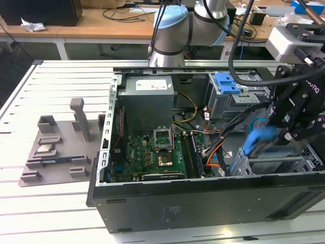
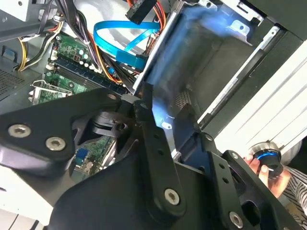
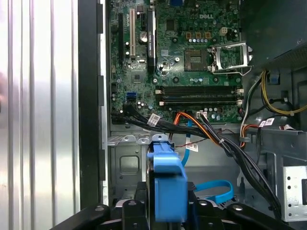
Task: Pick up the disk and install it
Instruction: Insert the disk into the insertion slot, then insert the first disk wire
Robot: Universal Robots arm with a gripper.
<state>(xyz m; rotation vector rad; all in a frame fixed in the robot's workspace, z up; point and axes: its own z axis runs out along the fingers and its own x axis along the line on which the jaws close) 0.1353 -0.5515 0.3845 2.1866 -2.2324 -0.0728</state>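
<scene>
White slatted table [image 1: 45, 203] carries our open computer case [image 1: 203, 203]; our gripper [image 3: 165, 203] is clamped on the disk [image 3: 165, 179] over the drive cage [image 1: 274, 165].

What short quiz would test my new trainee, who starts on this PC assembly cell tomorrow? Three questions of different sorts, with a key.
1. True or false: the gripper holds the disk in its blue carrier over the open computer case.
2. Which is already in the case? A) the motherboard B) a monitor C) a keyboard
3. What grey thing lies on the table at the exterior view's left, outside the case?

Key: 1 true; 2 A; 3 the grey parts holder.
</scene>
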